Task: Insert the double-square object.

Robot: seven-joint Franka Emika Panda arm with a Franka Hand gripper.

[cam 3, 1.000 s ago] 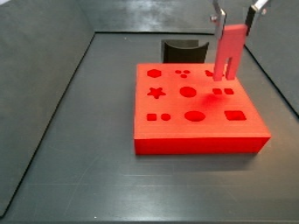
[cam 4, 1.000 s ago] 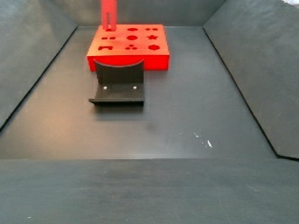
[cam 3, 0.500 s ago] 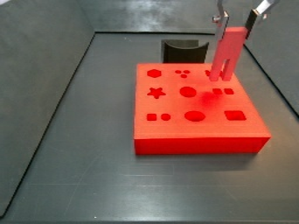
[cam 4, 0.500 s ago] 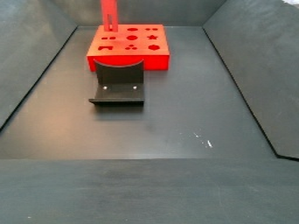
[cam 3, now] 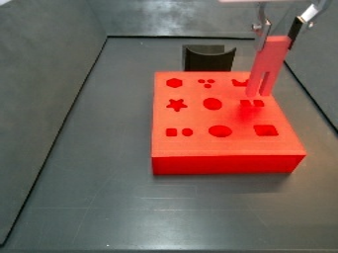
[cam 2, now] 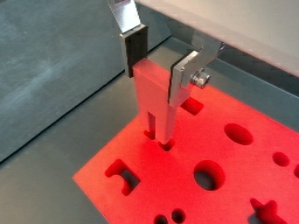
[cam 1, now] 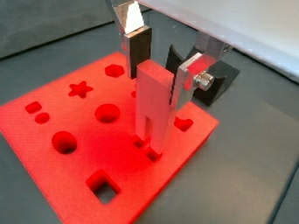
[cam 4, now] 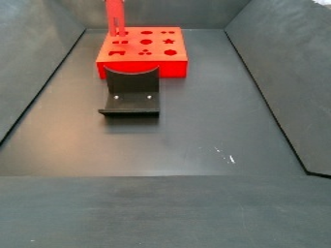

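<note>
- Tool (cam 1: 158,63) hung over the far-right part of the red block (cam 3: 224,124), also seen from the wrist (cam 2: 158,61), and at the top edge in a side view (cam 3: 282,22).
- Clamped shut on the double-square object (cam 1: 152,105), silver fingers (cam 1: 133,33) pressed flat against its two opposite faces near its upper end.
- Held the double-square object (cam 2: 158,98) upright, a slim red bar with a split lower end showing as two prongs.
- Lower end hung a little above the block's top surface (cam 1: 70,166), by a pair of small square holes (cam 3: 251,102) near the block's right edge; the tips had not entered them.
- In a side view, showed as a vertical red bar (cam 3: 268,69) rising from just above the block toward the tool.
- From the opposite side, showed as a red bar (cam 4: 114,16) standing over the block's (cam 4: 142,53) far-left corner; the tool itself out of frame there.
- Block lay flat on the dark desk (cam 3: 93,208), its top cut with shaped holes: a star (cam 3: 175,104), a round one (cam 3: 212,103), a rectangle (cam 3: 266,128).
- Dark fixture (cam 4: 131,97) stood on the desk just beside one edge of the block, seen behind the block in a side view (cam 3: 205,53).
</note>
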